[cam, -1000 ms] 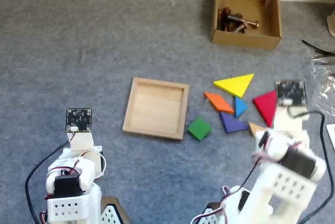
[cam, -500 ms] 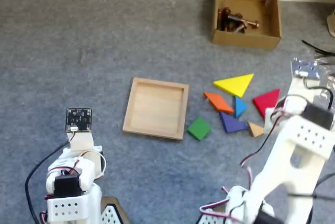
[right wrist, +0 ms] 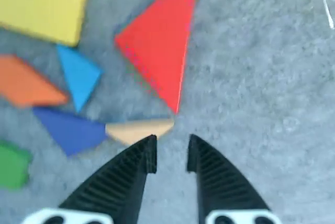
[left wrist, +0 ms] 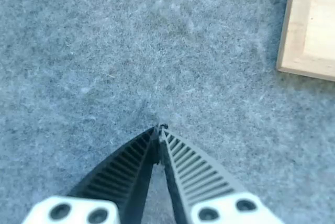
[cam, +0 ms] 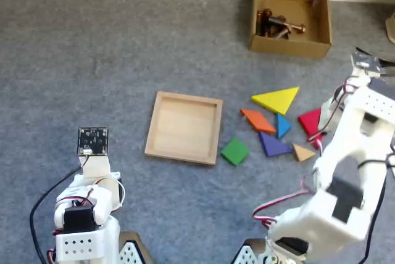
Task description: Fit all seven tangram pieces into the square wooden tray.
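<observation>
High view: the wooden tray [cam: 184, 127] is seen lying flat on the grey carpet [cam: 92, 42] at the centre of the frame. All seven pieces are laid on the carpet to its right, outside it. The green square [cam: 234, 152] is placed just beside the tray's lower right corner. Further right, the orange parallelogram [cam: 257, 120], small blue triangle [cam: 282, 125] and dark blue triangle [cam: 273, 145] are clustered closely, with the yellow triangle [cam: 276, 99] above them. The tan triangle [cam: 302, 152] and the red triangle [cam: 310, 121] are found at the right of the group, the red one partly covered by the right arm [cam: 345, 177]. A cardboard box [cam: 289, 47] holding small metal parts [cam: 278, 24] is set at the upper right. The left arm [cam: 86, 208] is seen at the lower left, well apart from the tray.

Left wrist view: the left gripper [left wrist: 158, 128] is shown over bare carpet with its fingertips pressed together and nothing held; a corner of the tray is seen farther off.

Right wrist view: finger detail not given from above is supplied here. The right gripper [right wrist: 171, 153] is shown with a narrow gap between its fingertips and nothing between them. One fingertip is just beside the tan triangle, and the narrow point of the red triangle lies just beyond the gap
</observation>
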You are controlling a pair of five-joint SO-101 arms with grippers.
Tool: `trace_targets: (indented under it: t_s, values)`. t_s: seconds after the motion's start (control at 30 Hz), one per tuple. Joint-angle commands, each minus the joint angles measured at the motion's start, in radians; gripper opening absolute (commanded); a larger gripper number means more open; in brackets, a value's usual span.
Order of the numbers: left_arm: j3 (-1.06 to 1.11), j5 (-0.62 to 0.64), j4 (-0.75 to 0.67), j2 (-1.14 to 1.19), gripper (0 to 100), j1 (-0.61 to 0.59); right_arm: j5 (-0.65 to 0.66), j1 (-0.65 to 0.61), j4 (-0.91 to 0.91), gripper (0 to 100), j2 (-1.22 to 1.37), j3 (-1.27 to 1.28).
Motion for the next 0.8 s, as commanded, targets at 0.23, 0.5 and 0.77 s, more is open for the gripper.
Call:
trace_targets:
  t_s: [0.23,0.5,0.77]
  values:
    - [0.021,0.002,0.008,0.007,0,-0.008,-0.259,-0.228,-0.004,23.2,0.14,-0.225]
    - [0.021,0.002,0.008,0.007,0,-0.008,-0.483,-0.283,-0.01,23.5,0.15,-0.277]
    - [0.021,0.002,0.008,0.007,0,-0.008,-0.493,-0.288,-0.14,31.6,0.202,-0.208]
